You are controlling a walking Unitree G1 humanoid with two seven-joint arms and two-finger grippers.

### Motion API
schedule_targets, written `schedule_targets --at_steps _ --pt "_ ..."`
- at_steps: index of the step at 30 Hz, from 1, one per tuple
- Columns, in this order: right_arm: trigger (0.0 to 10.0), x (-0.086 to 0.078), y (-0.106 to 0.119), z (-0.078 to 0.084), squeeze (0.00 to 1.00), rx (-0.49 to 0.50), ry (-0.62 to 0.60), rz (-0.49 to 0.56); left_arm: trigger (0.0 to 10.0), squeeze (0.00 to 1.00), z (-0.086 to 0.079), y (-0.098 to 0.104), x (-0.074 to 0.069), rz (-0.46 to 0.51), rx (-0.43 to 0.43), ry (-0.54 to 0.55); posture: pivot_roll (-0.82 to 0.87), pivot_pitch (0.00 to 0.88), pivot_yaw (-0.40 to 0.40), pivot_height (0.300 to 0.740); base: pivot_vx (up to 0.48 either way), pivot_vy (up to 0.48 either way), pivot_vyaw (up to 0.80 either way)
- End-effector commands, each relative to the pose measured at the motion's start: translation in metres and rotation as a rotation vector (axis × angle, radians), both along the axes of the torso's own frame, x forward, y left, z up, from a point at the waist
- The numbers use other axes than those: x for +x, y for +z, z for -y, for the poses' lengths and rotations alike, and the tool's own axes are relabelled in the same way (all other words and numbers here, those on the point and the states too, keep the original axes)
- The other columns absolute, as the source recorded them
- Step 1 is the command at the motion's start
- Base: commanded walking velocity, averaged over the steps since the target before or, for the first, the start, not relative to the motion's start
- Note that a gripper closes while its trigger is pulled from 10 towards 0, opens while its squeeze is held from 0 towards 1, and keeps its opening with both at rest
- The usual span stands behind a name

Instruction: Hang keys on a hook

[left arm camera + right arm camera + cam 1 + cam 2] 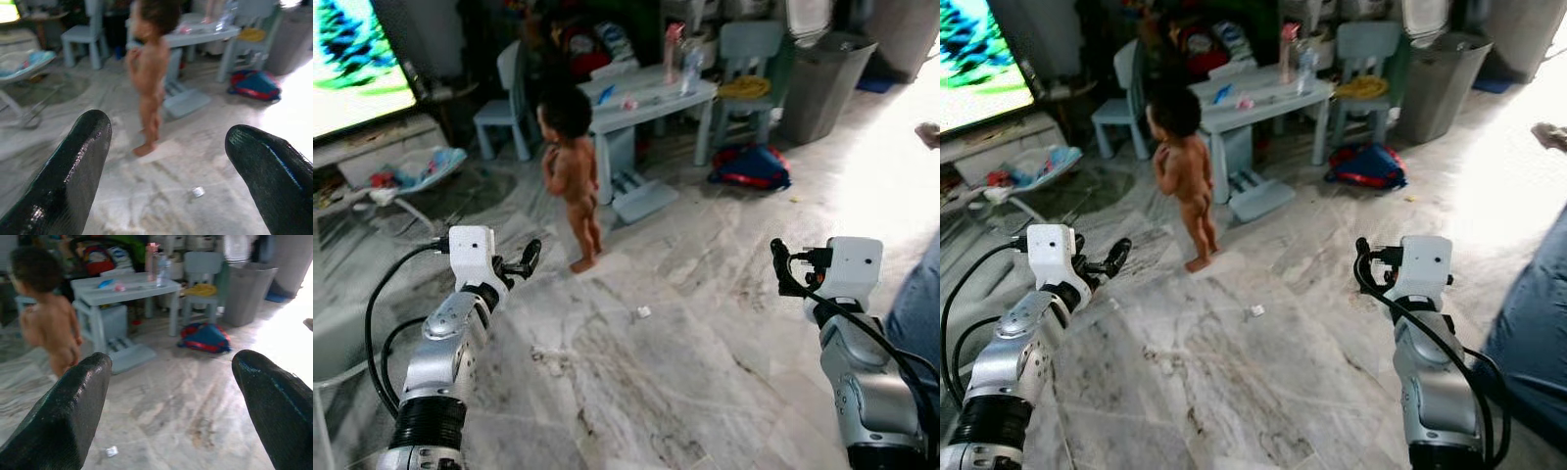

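Note:
My left gripper (pixel 527 259) is raised at the lower left over the marble floor. Its two black fingers (pixel 73 166) stand wide apart with nothing between them. My right gripper (pixel 783 266) is held up at the lower right. It is open too, and its fingers (pixel 68 411) are empty.
A small person (pixel 573 176) stands on the floor just ahead of the left gripper. Behind are a light blue table (pixel 651 98), chairs, a grey bin (pixel 822 83) and a red-blue bag (pixel 751 166). A TV (pixel 352 59) and a bouncer (pixel 401 176) are at left.

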State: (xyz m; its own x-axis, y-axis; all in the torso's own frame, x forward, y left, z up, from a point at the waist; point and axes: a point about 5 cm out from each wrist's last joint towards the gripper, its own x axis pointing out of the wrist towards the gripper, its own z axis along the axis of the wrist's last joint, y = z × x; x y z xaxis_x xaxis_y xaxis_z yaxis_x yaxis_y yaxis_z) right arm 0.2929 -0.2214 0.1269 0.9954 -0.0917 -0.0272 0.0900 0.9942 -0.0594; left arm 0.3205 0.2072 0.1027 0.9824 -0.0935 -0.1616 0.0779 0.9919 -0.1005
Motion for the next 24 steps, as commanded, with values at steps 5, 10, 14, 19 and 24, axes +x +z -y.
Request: schedule_targets --at_steps 5,10,14,19,24 --pt "10.0 -0.001 -0.002 0.002 0.00 -0.006 -0.004 0.000 10.0 0.00 0.001 0.004 0.002 0.024 0.005 -0.020 -0.04 0.000 0.055 0.740 0.386 0.241 0.00" --pt "10.0 -0.001 -0.004 0.004 0.00 -0.008 -0.009 -0.006 10.0 0.00 0.002 0.003 0.002 0.019 0.009 -0.033 -0.04 0.000 0.056 0.740 0.051 0.000 0.00" --pt "10.0 0.000 -0.009 0.007 0.00 -0.012 -0.014 -0.020 10.0 0.00 -0.003 -0.004 0.002 -0.022 0.024 -0.047 -0.03 0.000 0.053 0.740 0.000 0.000 0.00" --pt "10.0 0.004 -0.022 0.017 0.00 -0.014 -0.042 -0.062 10.0 0.00 -0.025 -0.027 -0.004 -0.128 0.053 -0.005 -0.03 0.000 0.050 0.740 0.000 0.000 0.00" --pt "10.0 0.008 -0.031 0.023 0.00 -0.006 -0.064 -0.094 10.0 0.00 -0.030 -0.041 -0.005 -0.195 0.066 -0.005 -0.03 0.000 0.043 0.740 0.000 0.000 0.00"
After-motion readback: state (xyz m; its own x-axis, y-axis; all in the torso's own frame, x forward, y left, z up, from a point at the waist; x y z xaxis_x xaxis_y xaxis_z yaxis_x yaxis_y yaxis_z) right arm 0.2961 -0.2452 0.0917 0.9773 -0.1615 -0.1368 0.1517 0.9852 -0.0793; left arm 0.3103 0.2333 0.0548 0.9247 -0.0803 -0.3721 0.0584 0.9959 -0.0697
